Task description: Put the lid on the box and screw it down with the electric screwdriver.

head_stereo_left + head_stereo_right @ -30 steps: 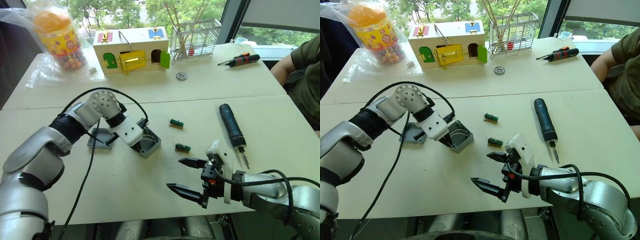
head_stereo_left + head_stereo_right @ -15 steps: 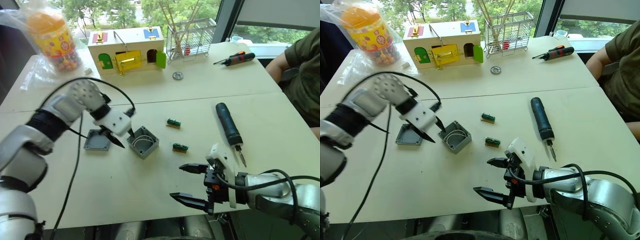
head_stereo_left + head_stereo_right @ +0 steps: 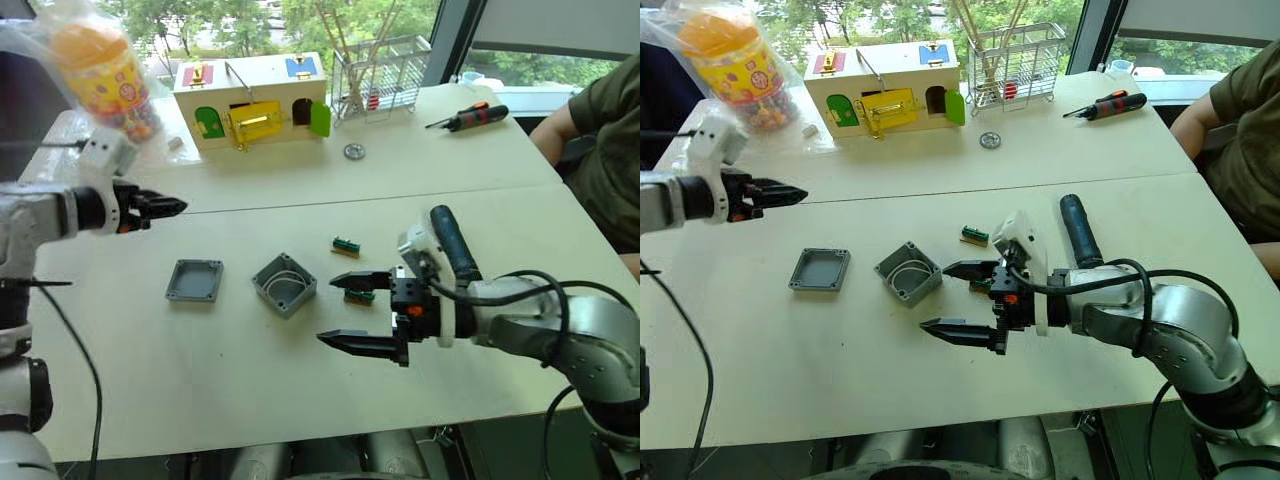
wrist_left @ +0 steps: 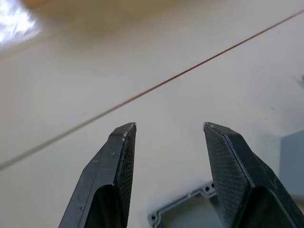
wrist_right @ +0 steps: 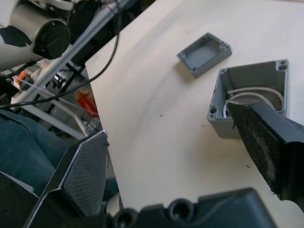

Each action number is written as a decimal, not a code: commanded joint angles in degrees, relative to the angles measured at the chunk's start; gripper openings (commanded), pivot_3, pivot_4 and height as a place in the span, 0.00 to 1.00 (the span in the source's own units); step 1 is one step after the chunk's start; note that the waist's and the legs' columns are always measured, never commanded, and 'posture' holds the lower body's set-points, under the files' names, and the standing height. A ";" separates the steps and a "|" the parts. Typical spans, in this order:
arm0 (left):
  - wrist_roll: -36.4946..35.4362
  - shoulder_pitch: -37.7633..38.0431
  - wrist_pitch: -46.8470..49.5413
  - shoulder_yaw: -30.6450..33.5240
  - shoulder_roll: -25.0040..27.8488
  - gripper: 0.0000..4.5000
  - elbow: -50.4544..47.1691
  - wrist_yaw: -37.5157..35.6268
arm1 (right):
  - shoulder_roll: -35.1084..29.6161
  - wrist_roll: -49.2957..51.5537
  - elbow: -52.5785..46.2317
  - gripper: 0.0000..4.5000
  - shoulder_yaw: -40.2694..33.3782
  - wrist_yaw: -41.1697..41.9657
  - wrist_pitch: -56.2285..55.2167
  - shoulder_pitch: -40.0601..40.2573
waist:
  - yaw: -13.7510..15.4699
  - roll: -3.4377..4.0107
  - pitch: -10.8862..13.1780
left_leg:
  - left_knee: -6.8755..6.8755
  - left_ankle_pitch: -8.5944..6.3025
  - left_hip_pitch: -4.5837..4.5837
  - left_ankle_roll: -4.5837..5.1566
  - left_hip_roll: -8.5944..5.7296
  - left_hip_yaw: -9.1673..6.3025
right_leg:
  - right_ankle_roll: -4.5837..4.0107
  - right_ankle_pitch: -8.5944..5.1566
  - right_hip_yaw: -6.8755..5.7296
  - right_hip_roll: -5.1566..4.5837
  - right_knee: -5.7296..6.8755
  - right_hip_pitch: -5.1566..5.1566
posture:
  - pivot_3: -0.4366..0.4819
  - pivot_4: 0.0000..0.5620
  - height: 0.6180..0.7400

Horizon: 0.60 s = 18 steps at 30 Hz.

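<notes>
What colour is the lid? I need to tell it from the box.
Grey, same as the box; the lid shows best in the right eye view.

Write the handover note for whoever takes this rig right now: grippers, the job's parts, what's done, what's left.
Left gripper: open, empty, raised over the table's left side, away from the parts.
Right gripper: open wide, empty, just right of the box.
Box: open, white wires inside, mid-table.
Lid: flat on the table, to the box's left, apart from it.
Electric screwdriver: lying on the table behind the right arm, partly hidden.
Done: nothing fitted.
Left: place the lid on the box, pick up the screwdriver, drive the screws.
</notes>
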 commanded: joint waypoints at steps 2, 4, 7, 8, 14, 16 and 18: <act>0.73 5.41 16.07 8.70 -4.46 0.51 -7.19 8.82 | 1.10 -7.19 0.01 1.00 4.03 4.97 -2.12 -2.71 | 0.45 -0.04 -0.03 | 0.04 0.01 0.00 -0.02 0.00 0.05 | 0.00 0.00 0.01 -0.02 0.01 0.00 | 0.48 0.27 1.00; 0.19 7.73 19.70 10.54 -7.09 0.51 -8.42 10.14 | 2.13 -9.36 0.53 1.00 4.97 6.34 -3.31 -1.85 | 0.67 -0.13 -0.07 | 0.04 0.04 0.00 -0.07 0.00 0.01 | -0.01 0.00 0.00 -0.01 0.02 0.00 | 0.48 0.27 1.00; -0.81 9.45 20.61 11.61 -8.06 0.51 -8.84 11.18 | 3.43 -11.80 0.76 1.00 5.72 7.23 -3.90 -0.88 | 0.59 -0.17 -0.10 | 0.03 0.03 0.00 -0.09 0.00 0.03 | -0.01 0.00 0.01 -0.03 0.01 0.00 | 0.48 0.27 1.00; -0.50 9.82 20.61 11.11 -8.09 0.51 -8.69 11.64 | 3.81 -12.60 0.56 1.00 5.91 7.17 -4.25 0.06 | 0.53 -0.18 -0.10 | 0.03 0.03 0.00 -0.09 0.00 0.03 | -0.01 0.00 0.01 -0.03 0.02 -0.01 | 0.48 0.27 1.00; 0.71 7.99 16.60 5.87 -6.61 0.51 -5.91 10.78 | 7.28 -14.21 -0.82 1.00 5.66 5.01 -3.83 2.39 | 0.43 -0.19 -0.11 | -0.02 0.04 0.00 -0.12 0.00 0.05 | -0.03 0.00 0.03 -0.06 0.01 -0.04 | 0.48 0.27 1.00; 1.35 6.38 15.67 3.46 -6.37 0.51 -3.78 10.77 | 8.39 -14.15 -1.14 1.00 5.37 3.88 -3.15 2.34 | 0.51 -0.19 -0.11 | -0.03 0.05 0.00 -0.14 0.00 0.04 | -0.03 0.00 0.03 -0.06 0.00 -0.05 | 0.48 0.27 1.00; 2.20 4.83 14.61 0.12 -5.72 0.51 -0.87 10.37 | 9.33 -14.01 -1.54 1.00 4.93 2.53 -2.45 2.38 | 0.50 -0.19 -0.12 | -0.02 0.05 0.00 -0.14 0.00 0.04 | -0.03 0.00 0.03 -0.06 0.00 -0.04 | 0.48 0.27 1.00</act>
